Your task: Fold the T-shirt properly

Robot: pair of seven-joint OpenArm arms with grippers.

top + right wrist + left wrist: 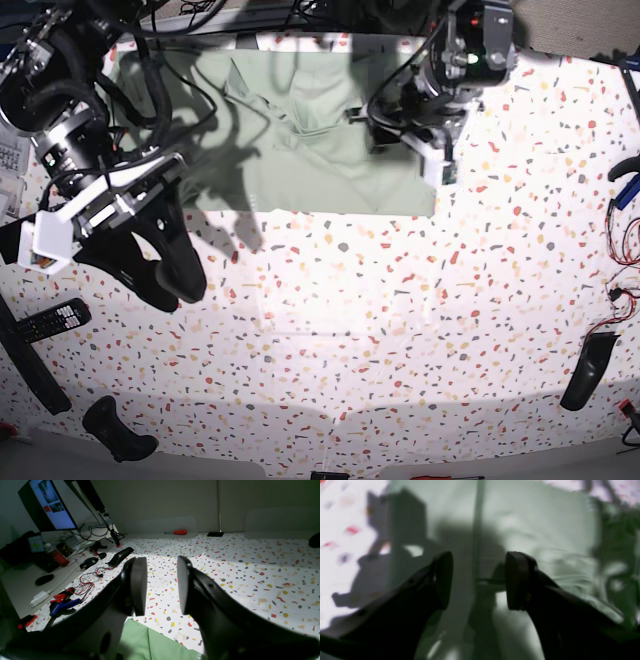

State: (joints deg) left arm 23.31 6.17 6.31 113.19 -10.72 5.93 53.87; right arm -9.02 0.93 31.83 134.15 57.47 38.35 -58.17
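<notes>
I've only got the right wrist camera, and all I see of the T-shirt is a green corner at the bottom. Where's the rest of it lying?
Observer: The T-shirt lies spread on the table along the top of the base view, with creases across its middle.
Operator: Where's the left arm?
Observer: The left gripper hangs over the shirt near its right edge in the base view, jaws open, with nothing between them.
Operator: And my right gripper, relative to the shirt?
Observer: The right gripper is off the cloth, over bare table just below the shirt's lower left corner in the base view.
</notes>
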